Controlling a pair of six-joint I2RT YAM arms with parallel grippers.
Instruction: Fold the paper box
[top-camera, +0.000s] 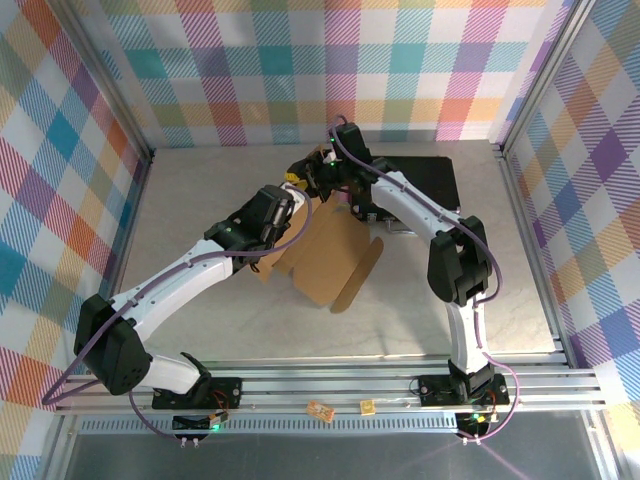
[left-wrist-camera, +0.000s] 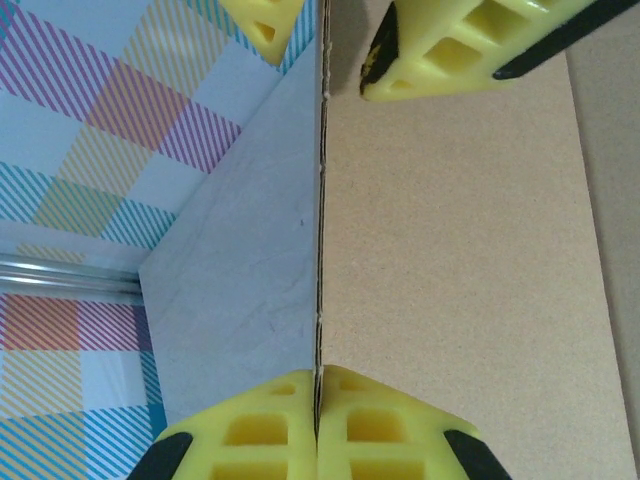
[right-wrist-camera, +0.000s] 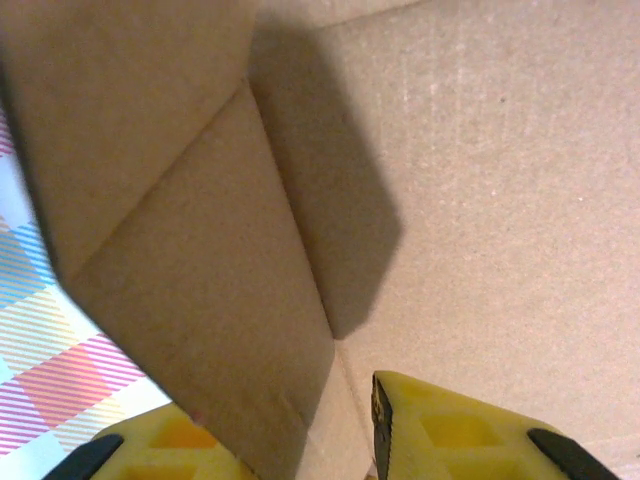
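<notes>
- The paper box (top-camera: 322, 262) sits mid-desk (top-camera: 200, 330) between your two arms. Its near half lies open and flat, and its far end is lifted toward the back wall. I judge the fold to be early
- Your left tool (left-wrist-camera: 317, 405) is clamped hard on the edge of an upright panel, yellow pads meeting on the thin board. It likely acts as an anchor, keeping that wall standing while the other arm works
- Your right tool (right-wrist-camera: 285, 410) stands partly open astride a flap, one finger on each side with a gap on both. It is not pinching, and looks set to press or nip the flap along its crease
- The board is plain brown corrugated, with a matte, finely grained face. Its cut edge is thin and slightly ragged. The flap carries a diagonal score line, and a rounded tab sits at the near right
- The black case (top-camera: 425, 180) lies flat behind the right arm, out of the fold
</notes>
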